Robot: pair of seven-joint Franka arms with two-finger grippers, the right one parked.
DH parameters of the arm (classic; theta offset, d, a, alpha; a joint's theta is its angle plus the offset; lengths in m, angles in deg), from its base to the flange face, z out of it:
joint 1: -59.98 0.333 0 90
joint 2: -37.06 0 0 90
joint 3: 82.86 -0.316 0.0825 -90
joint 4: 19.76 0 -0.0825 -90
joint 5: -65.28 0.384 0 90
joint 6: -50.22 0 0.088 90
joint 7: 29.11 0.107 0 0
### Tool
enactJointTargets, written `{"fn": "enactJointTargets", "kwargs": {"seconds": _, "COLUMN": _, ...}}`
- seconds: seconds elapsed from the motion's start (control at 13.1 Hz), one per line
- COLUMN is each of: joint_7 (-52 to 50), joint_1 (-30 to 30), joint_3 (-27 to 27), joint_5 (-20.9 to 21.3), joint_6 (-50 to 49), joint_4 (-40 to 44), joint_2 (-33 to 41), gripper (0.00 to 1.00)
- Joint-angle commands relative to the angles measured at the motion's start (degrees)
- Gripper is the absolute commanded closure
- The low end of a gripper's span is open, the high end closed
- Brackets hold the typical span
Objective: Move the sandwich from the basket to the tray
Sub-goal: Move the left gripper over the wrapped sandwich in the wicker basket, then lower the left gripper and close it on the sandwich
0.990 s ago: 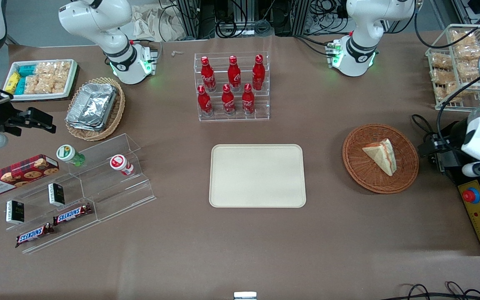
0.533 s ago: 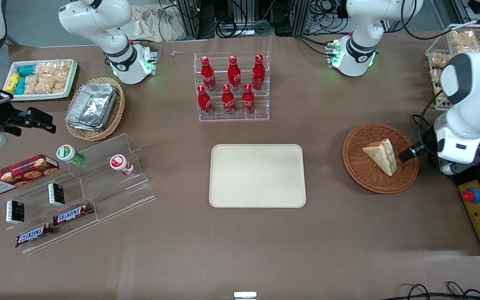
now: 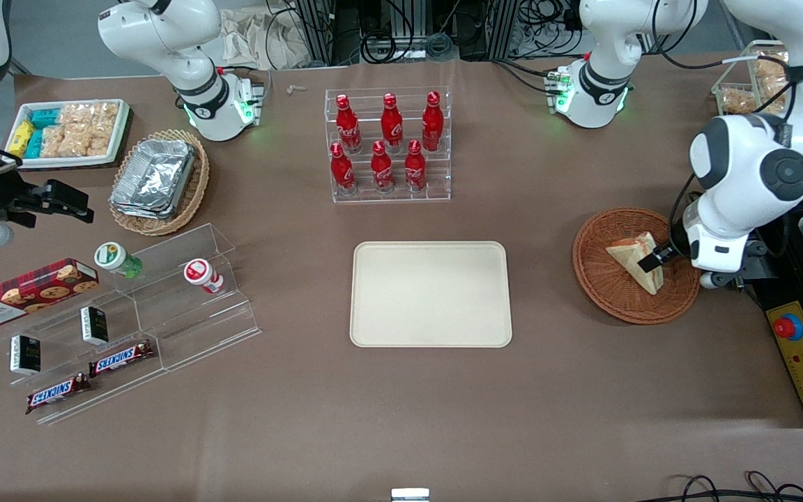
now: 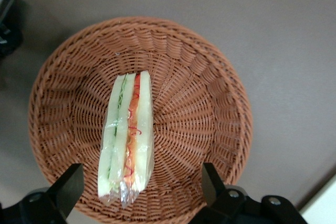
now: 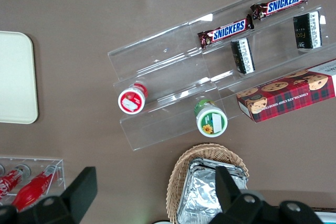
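- The claw (image 4: 137, 195) has swung in from the worktop's edge over the last second and now hangs spread wide above the basket (image 3: 603, 293), one finger (image 4: 67, 188) on each side of the sandwich (image 4: 127, 135), gripping nothing.
- The sandwich lies untouched in the basket, cut edge up.
- Judging by that, the approach is done; descent and grasp come next.
- The tray (image 3: 431, 293) sits bare, well apart from the basket toward the parked arm's end.

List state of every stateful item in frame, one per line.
gripper: open, fingers spread, above the basket, straddling the sandwich, not touching it
sandwich: in the basket, wrapped, standing on edge, not gripped
basket: holds only the sandwich
tray: empty
cola bottles: upright in clear rack, capped
foil trays: stacked in tan basket
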Motion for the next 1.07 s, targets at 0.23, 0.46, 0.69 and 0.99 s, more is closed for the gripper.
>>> {"fn": "enactJointTargets", "kwargs": {"seconds": 0.23, "joint_7": -1.08, "joint_1": 1.04, "joint_3": -0.10, "joint_5": -0.52, "joint_6": 12.06, "joint_4": -7.65, "joint_2": -3.82, "gripper": 0.00}}
{"fn": "enactJointTargets", "kwargs": {"seconds": 0.46, "joint_7": -1.08, "joint_1": 2.44, "joint_3": -0.10, "joint_5": -0.52, "joint_6": 16.63, "joint_4": -9.50, "joint_2": -6.37, "gripper": 0.00}}
{"fn": "enactJointTargets", "kwargs": {"seconds": 0.69, "joint_7": -1.26, "joint_1": 2.62, "joint_3": -0.10, "joint_5": -0.61, "joint_6": 17.08, "joint_4": -8.98, "joint_2": -7.43, "gripper": 0.26}}
{"fn": "enactJointTargets", "kwargs": {"seconds": 0.99, "joint_7": -1.52, "joint_1": 2.53, "joint_3": 0.08, "joint_5": -3.33, "joint_6": 18.05, "joint_4": -8.27, "joint_2": -7.08, "gripper": 1.00}}
